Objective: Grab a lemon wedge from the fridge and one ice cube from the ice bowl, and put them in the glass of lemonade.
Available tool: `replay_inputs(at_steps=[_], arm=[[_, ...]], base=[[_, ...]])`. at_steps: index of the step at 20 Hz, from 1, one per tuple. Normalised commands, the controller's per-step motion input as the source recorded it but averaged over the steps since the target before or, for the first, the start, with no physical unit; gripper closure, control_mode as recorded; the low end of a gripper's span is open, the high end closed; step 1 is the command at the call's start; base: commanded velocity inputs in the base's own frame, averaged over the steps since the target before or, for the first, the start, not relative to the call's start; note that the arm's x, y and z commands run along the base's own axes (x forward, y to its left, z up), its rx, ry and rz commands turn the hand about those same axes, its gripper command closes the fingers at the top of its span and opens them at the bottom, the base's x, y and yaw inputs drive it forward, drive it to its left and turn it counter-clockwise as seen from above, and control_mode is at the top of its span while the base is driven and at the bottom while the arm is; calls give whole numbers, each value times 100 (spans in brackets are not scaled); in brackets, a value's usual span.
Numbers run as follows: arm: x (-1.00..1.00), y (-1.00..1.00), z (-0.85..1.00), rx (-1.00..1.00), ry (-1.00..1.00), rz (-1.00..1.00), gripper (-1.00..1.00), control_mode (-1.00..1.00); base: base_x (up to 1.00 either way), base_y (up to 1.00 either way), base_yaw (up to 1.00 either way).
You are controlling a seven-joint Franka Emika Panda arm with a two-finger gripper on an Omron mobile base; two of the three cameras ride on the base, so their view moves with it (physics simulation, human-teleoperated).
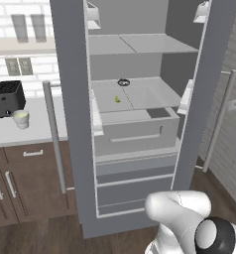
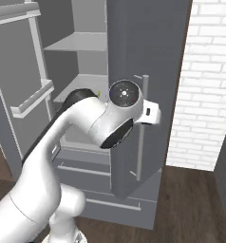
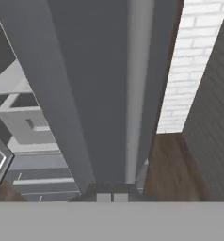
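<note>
Matte grey fridge (image 1: 135, 124) open, doors swung wide.
My tool (image 3: 113, 195) is closed, apparently empty, beside the right door's silver bar handle (image 3: 136, 94); tiny lemon wedge (image 1: 117, 99) on the white shelf.

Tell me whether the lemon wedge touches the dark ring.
Apart. The left base view shows the lemon wedge nearer the front of the shelf, bare white between it and the ring.

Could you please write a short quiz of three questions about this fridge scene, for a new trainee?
1. True or false: both doors of the fridge stand open.
2. The lemon wedge lies: A) on a white shelf inside the fridge, B) on the counter, C) in the gripper.
3. What stands on the counter just in front of the black toaster?

Key:
1. True.
2. A.
3. The glass of lemonade.
</note>
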Motion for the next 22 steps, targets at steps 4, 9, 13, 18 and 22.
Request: replay_inputs(at_steps=[4, 9, 13, 18, 22], arm=[[-1, 100, -4, -29, -2, 14, 100, -100], [-1, 92, 5, -35, -6, 13, -100, -100], [0, 42, 55, -32, -4, 1, -100, -100], [19, 35, 59, -30, 4, 0, -100, -100], [83, 36, 8, -31, 26, 0, -100, -100]], base=[[0, 0, 0], [0, 0, 0], [0, 0, 0], [0, 0, 0], [0, 0, 0]])
